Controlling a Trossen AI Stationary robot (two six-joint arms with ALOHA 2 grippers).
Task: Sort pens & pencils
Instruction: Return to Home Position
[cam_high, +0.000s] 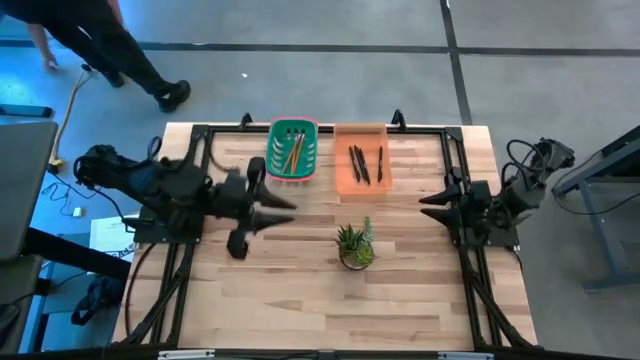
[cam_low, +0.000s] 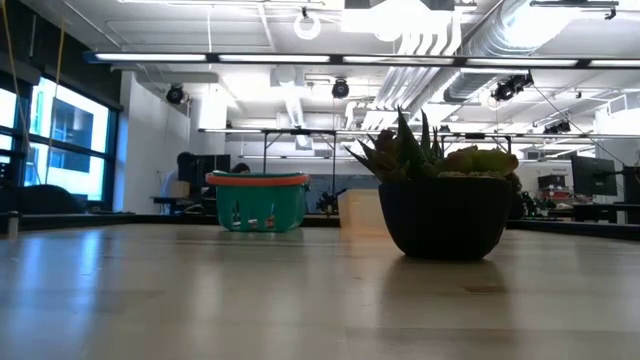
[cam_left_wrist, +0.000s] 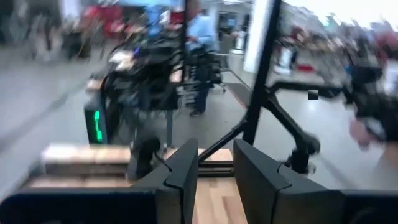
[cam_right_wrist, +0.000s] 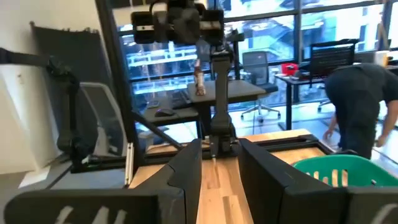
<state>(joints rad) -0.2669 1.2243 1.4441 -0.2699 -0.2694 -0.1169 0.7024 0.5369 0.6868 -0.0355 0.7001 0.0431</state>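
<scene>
A wooden table (cam_high: 300, 300) was seen from above, with a small potted plant (cam_high: 355, 245) near its middle. Beyond the plant, towards the far edge, two bins were set side by side. The green bin (cam_high: 275, 160) was placed beyond the plant and to the left arm's side. The orange bin (cam_high: 362, 130) was placed almost straight beyond the plant.

The pencils (cam_high: 293, 152) were laid together inside the green bin, and the pens (cam_high: 360, 163) inside the orange bin. The long axes of both sets were pointed roughly from the plant's side towards the far edge. No pen or pencil could be seen loose on the wood.

The left gripper (cam_high: 283, 212) was held above the table just to the left-arm side of the plant and pointed towards it. It was the nearer gripper to the green bin. Its fingers (cam_left_wrist: 184, 171) were parted by a narrow gap, with nothing held between them.

The right gripper (cam_high: 425, 207) was held on the opposite side of the plant, somewhat farther from it, and aimed back at it. Its fingers (cam_right_wrist: 186, 168) were likewise spread, with only bare wood seen through the gap.

The sorting was judged complete. The pencils were judged to lie sideways from the left fingers' pointing line, not ahead of them, so nothing was judged to be required of that arm but a pull away from the plant towards its own side.
</scene>
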